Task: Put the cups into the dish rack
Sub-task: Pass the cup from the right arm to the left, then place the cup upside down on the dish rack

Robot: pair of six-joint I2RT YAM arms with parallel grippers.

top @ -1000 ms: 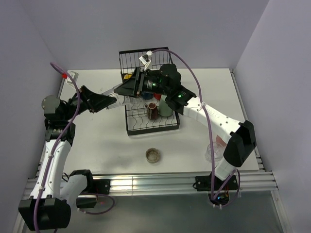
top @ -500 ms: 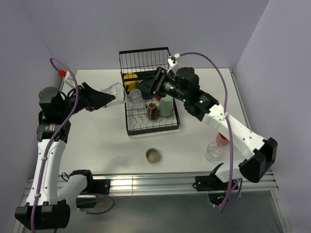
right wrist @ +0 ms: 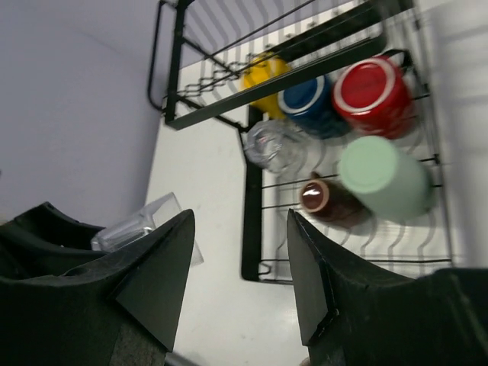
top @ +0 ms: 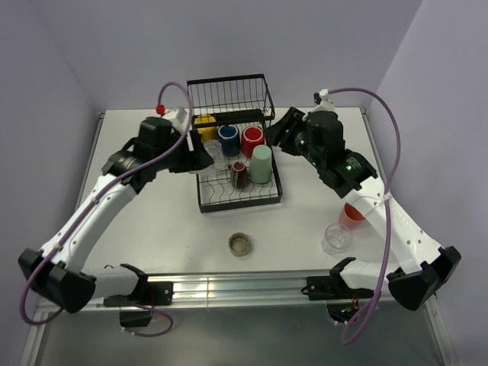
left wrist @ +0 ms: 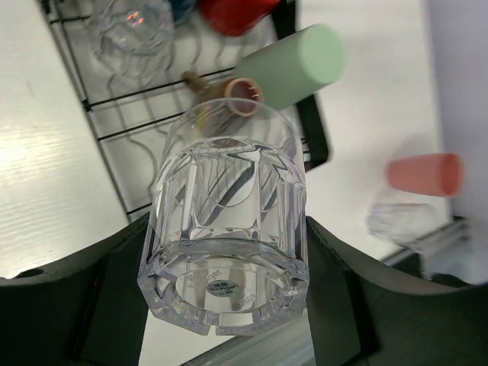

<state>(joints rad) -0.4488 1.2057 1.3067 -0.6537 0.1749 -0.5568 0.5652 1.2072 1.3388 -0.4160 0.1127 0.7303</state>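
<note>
The black wire dish rack (top: 203, 200) holds yellow (top: 203, 120), navy (top: 229, 139) and red (top: 252, 140) mugs, a green tumbler (top: 261, 164), a brown cup (top: 239, 174) and a clear glass (top: 216, 150). My left gripper (left wrist: 225, 255) is shut on another clear glass (left wrist: 225, 191), held base toward the camera above the rack's left edge (top: 200, 158). My right gripper (right wrist: 240, 229) stands open and empty, right of the rack (top: 284, 133). On the table stand a low brownish glass (top: 240, 244), a clear glass (top: 335, 238) and a pink tumbler (top: 351, 216).
The rack's taller basket section (top: 229, 93) rises at the far end against the back wall. Walls close in the white table (top: 152, 221) on the left, back and right. A metal rail (top: 244, 286) runs along the near edge.
My left arm has swung right, carrying the clear glass to the rack's left edge. My right arm has pulled back from over the rack to its right side, jaws slightly wider.
</note>
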